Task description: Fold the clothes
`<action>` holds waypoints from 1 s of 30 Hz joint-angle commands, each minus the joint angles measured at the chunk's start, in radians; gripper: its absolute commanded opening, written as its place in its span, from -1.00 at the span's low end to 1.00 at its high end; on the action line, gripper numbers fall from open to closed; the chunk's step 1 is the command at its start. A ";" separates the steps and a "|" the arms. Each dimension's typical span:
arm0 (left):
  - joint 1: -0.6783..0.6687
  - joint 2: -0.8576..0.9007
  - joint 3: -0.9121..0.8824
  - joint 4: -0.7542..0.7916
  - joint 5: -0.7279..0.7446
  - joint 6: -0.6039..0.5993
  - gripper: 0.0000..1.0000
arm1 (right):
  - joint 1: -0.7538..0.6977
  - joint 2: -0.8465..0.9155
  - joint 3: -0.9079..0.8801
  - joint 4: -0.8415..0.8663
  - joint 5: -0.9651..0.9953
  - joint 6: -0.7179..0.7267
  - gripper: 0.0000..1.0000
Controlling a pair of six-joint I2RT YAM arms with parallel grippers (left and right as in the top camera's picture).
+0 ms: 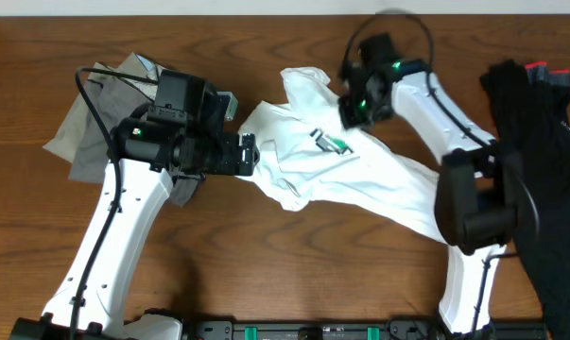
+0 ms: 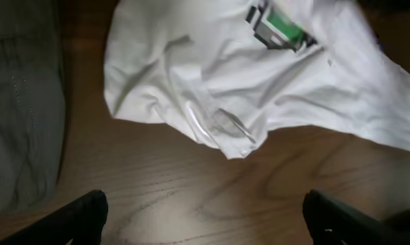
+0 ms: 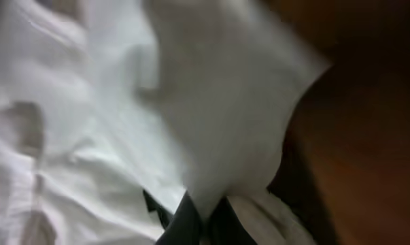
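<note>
- Brown wood-grain tabletop (image 1: 266, 274) fills the overhead view from edge to edge; the room beyond it is out of view.
- A crumpled white cotton T-shirt (image 1: 379, 179) lies at centre, trailing toward 4 o'clock.
- My right gripper (image 3: 194, 228) is pressed together, pinching a fold of that shirt near its middle.
- My left gripper (image 2: 205, 224) is spread wide over bare wood, just beside the shirt's 9 o'clock edge.
- Grey-khaki trousers (image 1: 95, 113) lie at 10 o'clock and a black garment (image 1: 549, 170) at 3 o'clock.
</note>
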 commanded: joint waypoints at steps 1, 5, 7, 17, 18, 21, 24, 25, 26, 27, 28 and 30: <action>-0.002 -0.002 0.009 0.000 -0.009 0.014 0.88 | -0.058 -0.135 0.108 0.056 0.007 -0.113 -0.97; -0.002 -0.002 0.009 0.002 -0.010 0.014 0.87 | -0.099 -0.166 0.119 0.199 0.137 -0.113 -0.97; -0.002 -0.002 0.009 0.002 -0.009 0.014 0.87 | -0.115 -0.156 0.117 0.245 0.211 -0.111 -0.97; -0.002 -0.002 0.009 0.002 -0.009 0.015 0.89 | -0.197 -0.108 0.117 0.072 0.329 0.084 0.58; -0.002 -0.002 0.009 0.002 -0.009 0.018 0.97 | -0.204 -0.110 0.117 0.029 0.306 0.084 0.58; -0.002 0.006 0.009 0.002 -0.009 0.072 1.00 | -0.214 -0.110 0.117 -0.087 0.212 0.083 0.58; -0.002 0.034 0.006 0.019 -0.009 0.093 1.00 | -0.216 -0.110 0.116 -0.193 0.121 0.083 0.57; -0.002 0.046 0.005 0.030 -0.009 0.093 1.00 | -0.215 -0.110 0.116 -0.216 0.107 0.083 0.58; -0.002 0.066 0.003 0.045 -0.009 0.092 0.99 | -0.214 -0.110 0.116 -0.241 0.095 0.083 0.61; -0.002 0.082 0.002 0.053 -0.009 0.092 0.94 | -0.213 -0.110 0.116 -0.266 0.086 0.083 0.62; -0.002 0.104 0.001 0.060 -0.009 0.092 0.85 | -0.213 -0.110 0.116 -0.291 0.085 0.084 0.62; -0.002 0.150 0.001 0.063 -0.008 0.092 0.71 | -0.216 -0.110 0.113 -0.332 0.092 0.095 0.61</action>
